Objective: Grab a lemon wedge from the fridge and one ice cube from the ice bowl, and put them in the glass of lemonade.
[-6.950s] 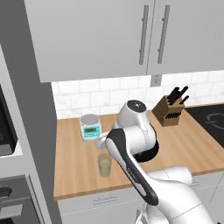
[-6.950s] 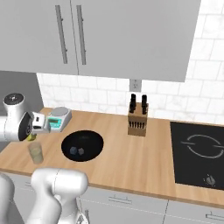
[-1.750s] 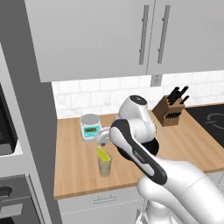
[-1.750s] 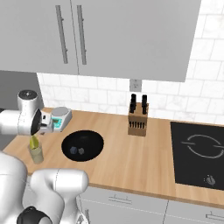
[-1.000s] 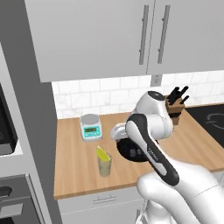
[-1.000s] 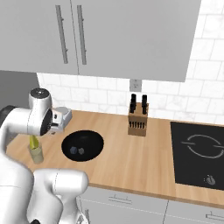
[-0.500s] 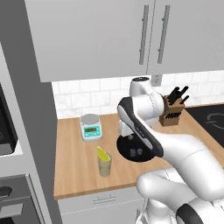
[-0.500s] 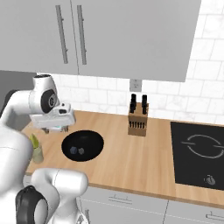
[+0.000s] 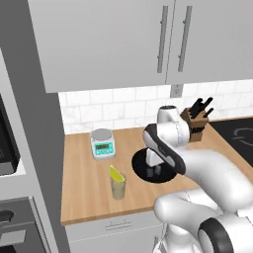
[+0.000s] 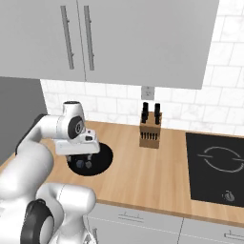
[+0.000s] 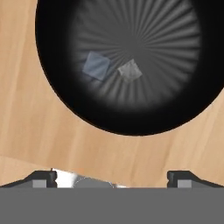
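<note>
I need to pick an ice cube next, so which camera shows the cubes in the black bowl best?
The hand view: it looks straight down into the ice bowl at two separate ice cubes. The right base view shows them small; in the left base view the arm covers part of the bowl.

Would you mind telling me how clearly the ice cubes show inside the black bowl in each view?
Hand view: two pale ice cubes stand out, soft-edged, against the ice bowl, whose inside shows radial shading. Right base view: faint grey specks. Left base view: the gripper blocks part of the bowl.

Grey wall cabinets [image 9: 148, 44] hang above the wooden counter [image 9: 84, 188]. Behind the counter — white tile backsplash [image 10: 214, 114]. At the counter's right end — a black stovetop [image 10: 217, 167].
</note>
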Tool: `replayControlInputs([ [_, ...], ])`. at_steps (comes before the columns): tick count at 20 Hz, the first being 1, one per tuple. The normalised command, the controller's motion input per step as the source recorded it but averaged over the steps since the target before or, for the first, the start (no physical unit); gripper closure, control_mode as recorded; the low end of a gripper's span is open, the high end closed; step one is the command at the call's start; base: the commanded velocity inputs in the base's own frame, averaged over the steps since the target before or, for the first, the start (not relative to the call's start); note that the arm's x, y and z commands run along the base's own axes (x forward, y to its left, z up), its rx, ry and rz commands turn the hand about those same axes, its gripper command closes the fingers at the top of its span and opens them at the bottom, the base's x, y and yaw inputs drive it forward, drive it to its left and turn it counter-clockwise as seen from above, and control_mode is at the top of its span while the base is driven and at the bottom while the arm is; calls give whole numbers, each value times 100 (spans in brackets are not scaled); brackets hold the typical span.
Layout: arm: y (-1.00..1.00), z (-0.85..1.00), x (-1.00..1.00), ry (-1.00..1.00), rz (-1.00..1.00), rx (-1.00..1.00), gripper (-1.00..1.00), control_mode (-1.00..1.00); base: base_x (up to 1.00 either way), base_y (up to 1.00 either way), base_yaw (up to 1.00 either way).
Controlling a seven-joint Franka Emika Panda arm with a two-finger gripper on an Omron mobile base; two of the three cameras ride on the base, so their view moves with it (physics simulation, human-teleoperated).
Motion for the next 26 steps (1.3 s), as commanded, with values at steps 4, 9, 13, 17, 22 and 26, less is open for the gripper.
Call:
replayControlInputs([
  [4, 0, -56, 32, 0, 0, 0, -100, -100, 0, 0, 0],
  [9, 1, -10, 44, 0, 0, 0, -100, -100, 0, 0, 0],
  [13, 0, -11, 51, -2, 0, 0, -100, -100, 0, 0, 0],
  [17, 0, -27, 11, -4, 0, 2, -100, -100, 0, 0, 0],
  [22, 0, -52, 0, 0, 1, 2, -100, -100, 0, 0, 0],
  [26, 0, -28, 0, 0, 6, 4, -100, -100, 0, 0, 0],
])
